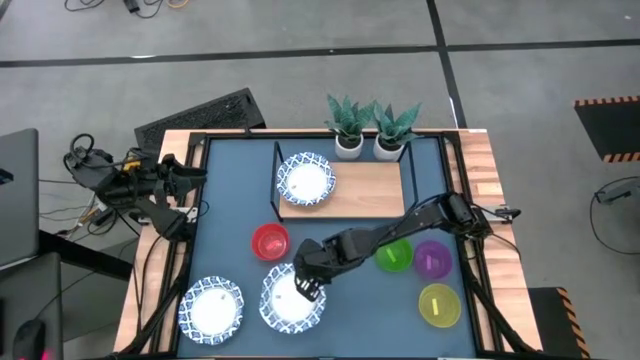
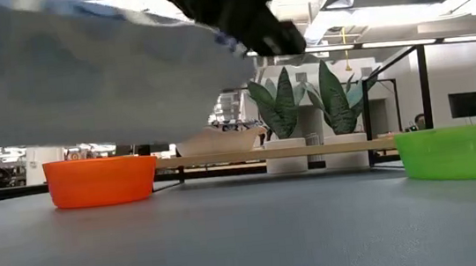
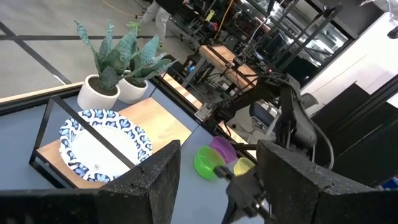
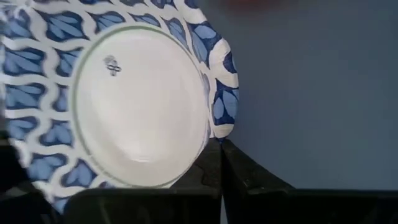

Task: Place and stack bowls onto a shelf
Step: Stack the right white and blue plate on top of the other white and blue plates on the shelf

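Observation:
Three white bowls with blue patterned rims show in the high view. One sits on the light-wood shelf (image 1: 365, 190) at its left end (image 1: 306, 180). One rests on the table near the front left (image 1: 211, 308). The third (image 1: 290, 305) is under my right gripper (image 1: 306, 287), which is shut on it. The red bowl (image 1: 270, 242), green bowl (image 1: 394, 254), purple bowl (image 1: 432, 260) and yellow bowl (image 1: 439, 304) stand on the dark-blue table. My left gripper (image 3: 217, 168) is open and waits at the table's left edge (image 1: 165, 185). My right gripper (image 4: 217, 149) pinches the blue patterned rim (image 4: 219, 121) of the bowl between its two fingers, one on the inside and one underneath. It comes slanting down from the table's far right side. In the low view the bowl (image 2: 81, 70) is tilted and off the tabletop.
Two small white plant pots (image 1: 349, 145) (image 1: 390, 147) stand behind the shelf. The shelf's black wire frame (image 1: 275, 180) rises at its left end. The shelf's right half shows bare wood. The red bowl lies between the held bowl and the shelf.

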{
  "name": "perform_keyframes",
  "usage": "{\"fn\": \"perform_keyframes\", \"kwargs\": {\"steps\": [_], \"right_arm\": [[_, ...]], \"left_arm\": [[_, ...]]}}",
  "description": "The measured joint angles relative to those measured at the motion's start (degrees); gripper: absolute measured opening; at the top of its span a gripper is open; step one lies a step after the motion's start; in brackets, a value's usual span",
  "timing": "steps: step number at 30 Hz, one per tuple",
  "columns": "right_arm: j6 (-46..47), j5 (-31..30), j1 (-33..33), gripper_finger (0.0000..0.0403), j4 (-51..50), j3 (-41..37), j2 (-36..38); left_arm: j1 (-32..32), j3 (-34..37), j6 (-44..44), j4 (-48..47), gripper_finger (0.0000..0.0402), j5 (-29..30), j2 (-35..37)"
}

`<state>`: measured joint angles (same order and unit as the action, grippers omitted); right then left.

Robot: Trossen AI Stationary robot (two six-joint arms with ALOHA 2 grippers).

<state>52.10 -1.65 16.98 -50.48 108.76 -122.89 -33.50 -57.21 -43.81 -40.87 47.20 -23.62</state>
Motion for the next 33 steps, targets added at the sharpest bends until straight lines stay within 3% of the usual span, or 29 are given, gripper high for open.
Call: {"fn": "perform_keyframes", "kwargs": {"steps": [9, 17, 33], "right_arm": [[1.61, 0.02, -6.73, 0.0017, -19.62, 12.47, -0.03], [-4.58, -2.51, -13.21, 0.0017, -38.73, 25.63, -0.02], [-10.88, -8.12, -32.42, 0.0017, -37.68, 24.99, 7.41]], "left_arm": [[0.0, 0.0, 0.02, -0.4, 0.0197, 0.0, 0.0], [0.0, 0.0, 0.02, -0.54, 0.0197, -0.01, 0.0], [0.0, 0.0, 0.04, -0.83, 0.0197, 0.05, 0.02]]}}
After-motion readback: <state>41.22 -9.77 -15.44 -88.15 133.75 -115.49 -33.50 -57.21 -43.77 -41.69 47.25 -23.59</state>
